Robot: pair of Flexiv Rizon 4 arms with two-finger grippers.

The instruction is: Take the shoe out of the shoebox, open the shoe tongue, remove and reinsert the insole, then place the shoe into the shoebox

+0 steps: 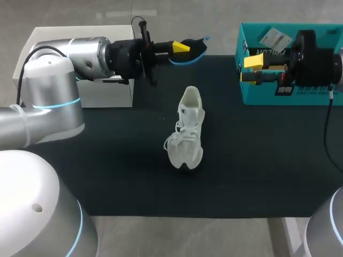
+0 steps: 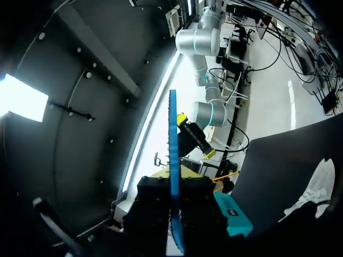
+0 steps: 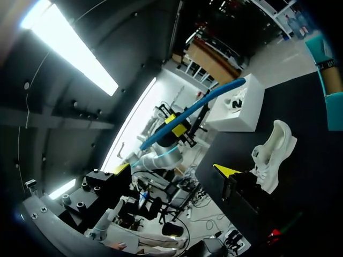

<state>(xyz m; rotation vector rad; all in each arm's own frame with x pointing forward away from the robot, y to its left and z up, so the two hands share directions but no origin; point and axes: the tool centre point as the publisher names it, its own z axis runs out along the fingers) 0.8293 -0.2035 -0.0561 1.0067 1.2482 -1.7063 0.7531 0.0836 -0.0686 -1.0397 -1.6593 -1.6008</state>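
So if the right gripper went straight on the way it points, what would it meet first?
Most likely the blue insole held by the left gripper: in the wrist view it sits ahead of the right gripper, which is open. Depth is unclear, so it might pass beside it.

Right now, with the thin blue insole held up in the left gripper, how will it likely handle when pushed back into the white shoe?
Probably floppy: the thin blue insole bows along its length beyond the left gripper. Likely light too, since it looks very thin edge-on. It may buckle entering the white shoe.
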